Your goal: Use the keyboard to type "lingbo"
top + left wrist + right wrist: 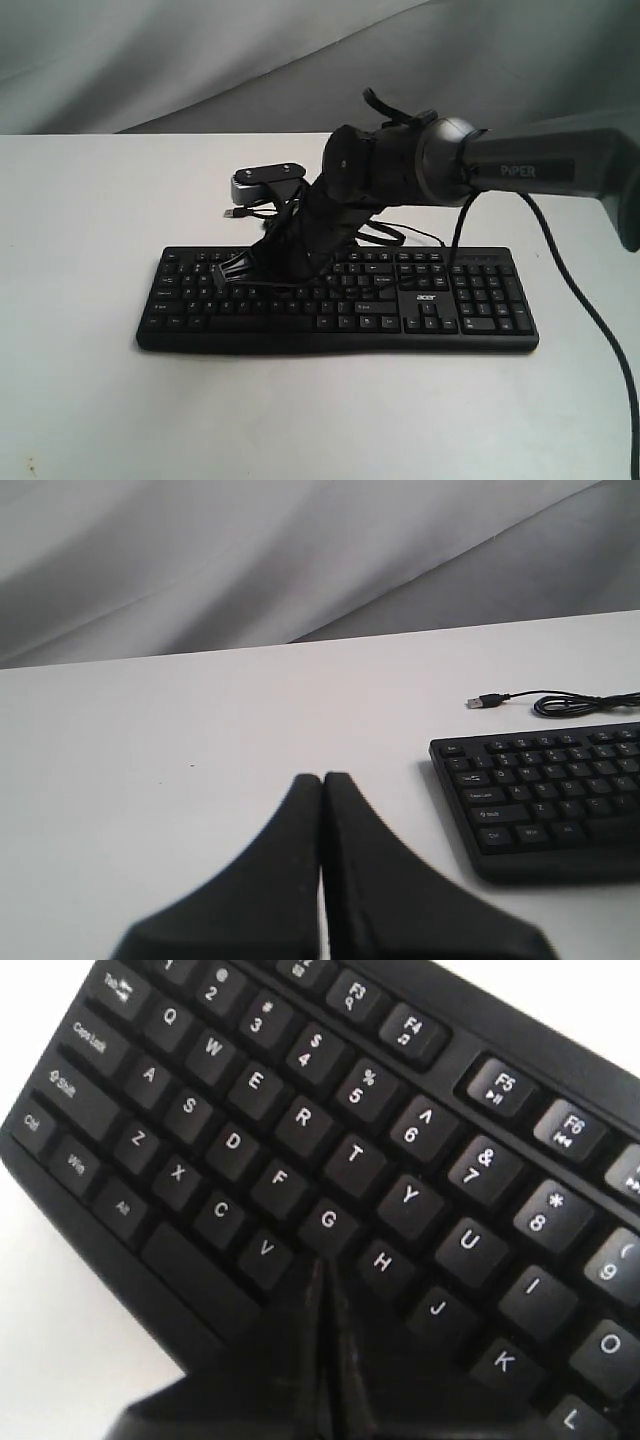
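The clenched, empty right tool [323, 1272] pointed down at the keyboard [480, 300] just beside its G key [327, 1218] and H key [382, 1260], nearer than the clenched left tool [322, 778] off its end.

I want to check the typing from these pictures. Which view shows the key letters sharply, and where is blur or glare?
Right wrist view: legends on the keyboard read clearly around G and H; the right gripper is blurred, the table washed out. Left wrist view: the left gripper is out of focus, legends too small. Exterior view: soft light, legends fuzzy, the arm hides middle keys.
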Available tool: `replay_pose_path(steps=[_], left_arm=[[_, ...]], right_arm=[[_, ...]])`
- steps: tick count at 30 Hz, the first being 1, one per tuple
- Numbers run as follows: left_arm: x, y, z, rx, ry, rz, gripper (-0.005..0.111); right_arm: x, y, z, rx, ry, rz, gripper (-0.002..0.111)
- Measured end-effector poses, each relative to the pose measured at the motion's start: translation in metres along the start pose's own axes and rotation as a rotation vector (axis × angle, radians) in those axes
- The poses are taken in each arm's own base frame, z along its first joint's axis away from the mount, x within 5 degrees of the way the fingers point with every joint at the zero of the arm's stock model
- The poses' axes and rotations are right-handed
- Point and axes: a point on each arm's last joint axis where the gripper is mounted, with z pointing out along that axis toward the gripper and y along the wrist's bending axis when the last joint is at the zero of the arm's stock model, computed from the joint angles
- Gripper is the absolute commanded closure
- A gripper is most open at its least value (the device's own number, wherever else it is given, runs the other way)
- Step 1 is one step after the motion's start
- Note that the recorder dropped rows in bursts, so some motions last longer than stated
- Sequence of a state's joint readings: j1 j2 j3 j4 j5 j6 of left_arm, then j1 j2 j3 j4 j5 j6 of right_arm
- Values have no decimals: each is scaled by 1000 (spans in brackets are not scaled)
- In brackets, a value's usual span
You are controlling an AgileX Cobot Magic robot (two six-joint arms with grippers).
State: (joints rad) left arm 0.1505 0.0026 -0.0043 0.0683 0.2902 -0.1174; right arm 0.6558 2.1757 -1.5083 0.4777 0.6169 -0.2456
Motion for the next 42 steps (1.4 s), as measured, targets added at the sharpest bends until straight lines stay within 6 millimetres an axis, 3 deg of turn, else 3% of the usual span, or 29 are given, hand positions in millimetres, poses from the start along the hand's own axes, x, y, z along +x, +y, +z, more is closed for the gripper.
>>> replay_pose_path(steps=[42], left_arm=[[0,0,0,0,0,0,106]], right_arm=[[1,5,12,-48,-20,-24,108]])
